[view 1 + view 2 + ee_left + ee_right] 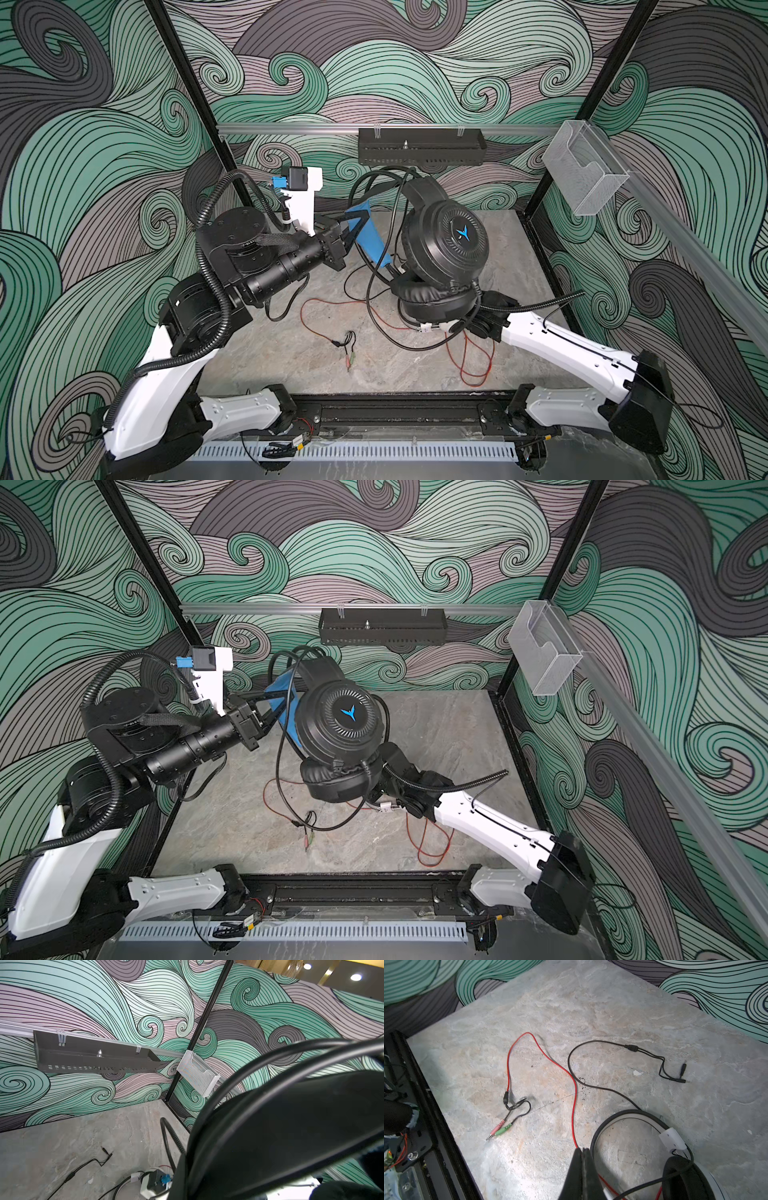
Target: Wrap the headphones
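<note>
The black headphones (446, 237) hang sideways above the table, with the blue-lined headband (372, 237) toward my left arm. My left gripper (361, 218) is shut on that headband, which fills the left wrist view (291, 1126) and hides the jaws. Their black cable (374, 183) loops over the band and down to the table (591, 1084). The white headphones (672, 1138) lie beneath, mostly hidden in both top views. My right gripper (582, 1150) is low by them, shut above the red cable (572, 1093). Pink and green plugs (500, 1129) lie loose.
A black tray (419, 145) hangs on the back rail. A silver mesh holder (586, 170) is fixed to the right rail. The black frame bar (395, 411) runs along the table's front edge. Red cable loops (473, 365) lie at the front right.
</note>
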{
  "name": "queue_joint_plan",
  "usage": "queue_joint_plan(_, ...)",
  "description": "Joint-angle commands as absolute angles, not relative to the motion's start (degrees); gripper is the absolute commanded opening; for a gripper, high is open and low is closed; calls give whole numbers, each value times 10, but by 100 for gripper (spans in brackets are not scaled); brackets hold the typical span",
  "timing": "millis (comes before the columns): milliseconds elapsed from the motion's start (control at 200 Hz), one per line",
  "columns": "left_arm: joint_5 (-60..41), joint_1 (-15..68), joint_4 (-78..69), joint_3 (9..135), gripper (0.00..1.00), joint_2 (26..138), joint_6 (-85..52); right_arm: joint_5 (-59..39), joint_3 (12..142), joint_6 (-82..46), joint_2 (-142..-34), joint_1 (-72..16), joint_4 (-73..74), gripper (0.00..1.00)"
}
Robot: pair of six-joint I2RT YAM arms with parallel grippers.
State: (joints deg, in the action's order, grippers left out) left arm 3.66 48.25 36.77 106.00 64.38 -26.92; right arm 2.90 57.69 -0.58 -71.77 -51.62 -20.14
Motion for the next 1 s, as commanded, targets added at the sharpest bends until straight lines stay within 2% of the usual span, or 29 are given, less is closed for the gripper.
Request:
queue_joint_plan(0, 62, 470, 294, 1087, 0, 651, -313, 96, 571, 8, -702, -541, -246, 0)
queue_joint_plan(435, 222, 438, 293, 1081, 0, 669, -289, 209, 578, 17, -653, -671, -331, 0)
queue_joint_plan(696, 257, 416, 282, 1065, 0, 683, -265, 283, 639, 40, -676, -772, -397, 0)
queue_joint_plan(996, 262, 399, 283, 1018, 0, 686, -222, 322, 741, 86, -713, -832, -468, 0)
